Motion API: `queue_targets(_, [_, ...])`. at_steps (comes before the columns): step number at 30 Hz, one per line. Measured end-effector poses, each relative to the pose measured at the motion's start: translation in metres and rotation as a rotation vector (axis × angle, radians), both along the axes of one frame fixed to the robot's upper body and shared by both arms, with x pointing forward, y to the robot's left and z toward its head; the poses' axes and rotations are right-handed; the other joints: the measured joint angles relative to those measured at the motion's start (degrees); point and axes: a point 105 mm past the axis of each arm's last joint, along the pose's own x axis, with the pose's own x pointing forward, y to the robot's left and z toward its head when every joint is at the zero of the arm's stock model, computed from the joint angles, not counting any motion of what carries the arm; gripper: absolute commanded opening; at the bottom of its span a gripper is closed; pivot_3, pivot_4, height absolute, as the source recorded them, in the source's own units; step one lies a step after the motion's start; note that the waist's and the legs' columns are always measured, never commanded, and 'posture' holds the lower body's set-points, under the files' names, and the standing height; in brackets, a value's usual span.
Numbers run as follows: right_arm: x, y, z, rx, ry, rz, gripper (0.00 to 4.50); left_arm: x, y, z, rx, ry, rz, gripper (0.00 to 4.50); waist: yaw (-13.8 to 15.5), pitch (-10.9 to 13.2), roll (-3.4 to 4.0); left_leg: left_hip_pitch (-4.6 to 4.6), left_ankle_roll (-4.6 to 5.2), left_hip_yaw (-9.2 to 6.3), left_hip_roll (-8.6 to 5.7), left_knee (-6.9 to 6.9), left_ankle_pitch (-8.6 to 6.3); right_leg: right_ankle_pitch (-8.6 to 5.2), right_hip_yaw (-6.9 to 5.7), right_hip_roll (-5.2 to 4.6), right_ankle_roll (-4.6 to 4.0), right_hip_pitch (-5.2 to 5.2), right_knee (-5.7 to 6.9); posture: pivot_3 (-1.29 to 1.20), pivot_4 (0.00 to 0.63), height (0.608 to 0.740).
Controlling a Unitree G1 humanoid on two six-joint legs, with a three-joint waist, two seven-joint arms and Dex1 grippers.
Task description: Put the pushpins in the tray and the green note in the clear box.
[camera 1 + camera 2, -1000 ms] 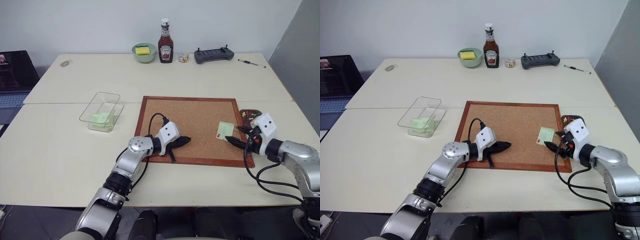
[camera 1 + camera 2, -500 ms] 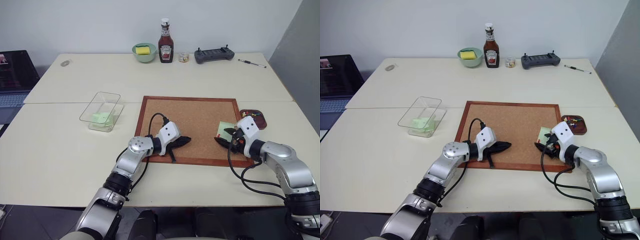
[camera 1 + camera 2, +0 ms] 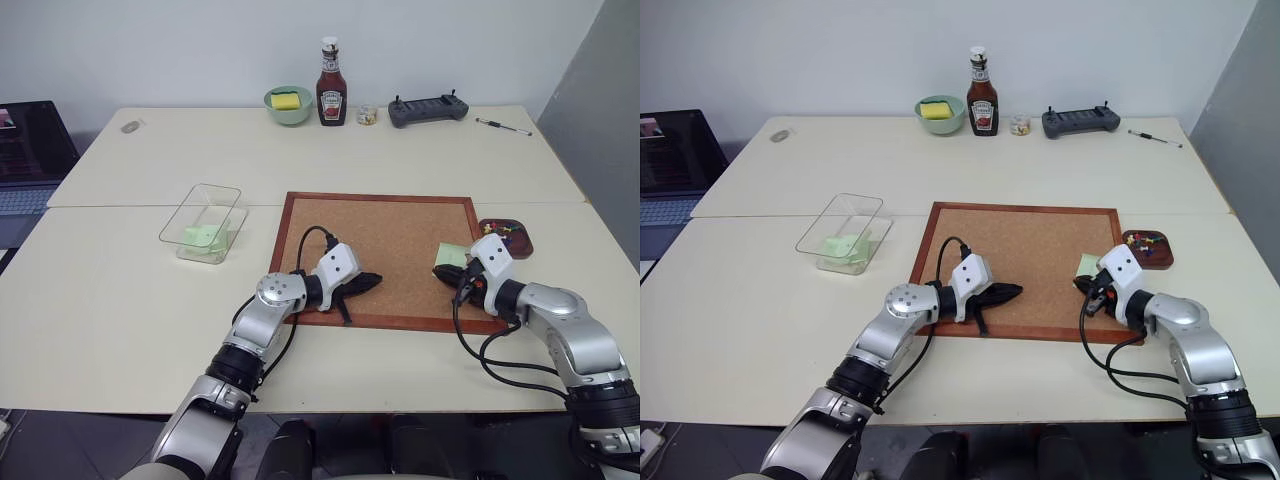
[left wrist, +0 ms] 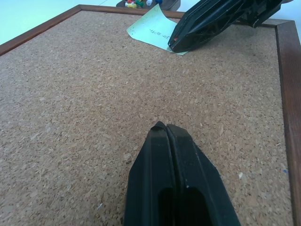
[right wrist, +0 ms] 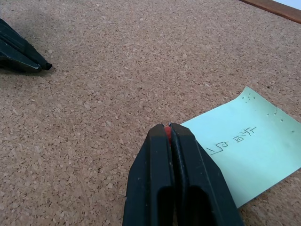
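The green note (image 3: 449, 254) lies on the corkboard (image 3: 380, 235) near its right edge, with handwriting on it (image 5: 249, 141). My right gripper (image 5: 165, 128) is shut at the note's near corner, and a sliver of a red pushpin head shows between its tips. More pushpins (image 3: 506, 231) lie in the dark tray (image 3: 519, 248), just right of the board. The clear box (image 3: 205, 222) stands left of the board with a pale-green slip inside. My left gripper (image 3: 375, 279) rests shut and empty on the board's front part.
At the table's far edge stand a green bowl (image 3: 288, 104) with a yellow sponge, a ketchup bottle (image 3: 331, 83), a small jar (image 3: 367, 115), a controller (image 3: 428, 109) and a pen (image 3: 502, 125). A laptop (image 3: 25, 150) sits at the far left.
My right gripper moved left from the board's right frame onto the green note's corner and went from open to shut. The left arm stayed still.
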Motion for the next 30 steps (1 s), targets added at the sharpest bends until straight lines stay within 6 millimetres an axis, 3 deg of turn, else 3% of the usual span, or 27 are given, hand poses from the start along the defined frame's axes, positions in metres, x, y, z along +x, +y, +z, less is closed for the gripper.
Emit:
queue_targets(6, [-0.001,0.000,0.006,0.022,0.001,0.002,0.01,0.000,0.000,0.000,0.000,-0.001,-0.001,0.00,0.02,0.00,0.00,-0.01,0.00,0.00,0.00,0.00,0.00,0.00,0.00,0.00,0.00,-0.01,0.00,0.00,0.150,0.740])
queue_targets(12, [0.006,0.003,0.048,0.042,-0.125,0.017,0.01,0.000,0.000,0.000,-0.001,0.003,-0.002,0.00,-0.05,0.00,0.00,0.01,0.00,-0.03,0.01,-0.02,0.00,0.00,-0.04,0.00,0.00,0.00,0.00,0.00,0.150,0.740])
queue_targets(21, [0.005,0.007,0.049,0.056,-0.112,0.032,0.01,0.000,0.000,0.001,-0.014,0.013,0.003,0.00,0.01,0.00,0.00,-0.02,0.00,-0.02,0.00,-0.02,0.00,0.00,-0.02,0.00,0.00,-0.01,-0.01,0.00,0.150,0.740])
queue_targets(30, [0.000,0.021,0.049,0.015,-0.125,0.125,0.00,0.007,0.004,0.006,-0.113,0.125,0.065,1.61,-0.02,0.01,-0.02,-0.04,0.00,-0.03,0.01,-0.01,0.00,0.00,-0.03,0.00,0.00,-0.04,0.00,0.00,0.150,0.740])
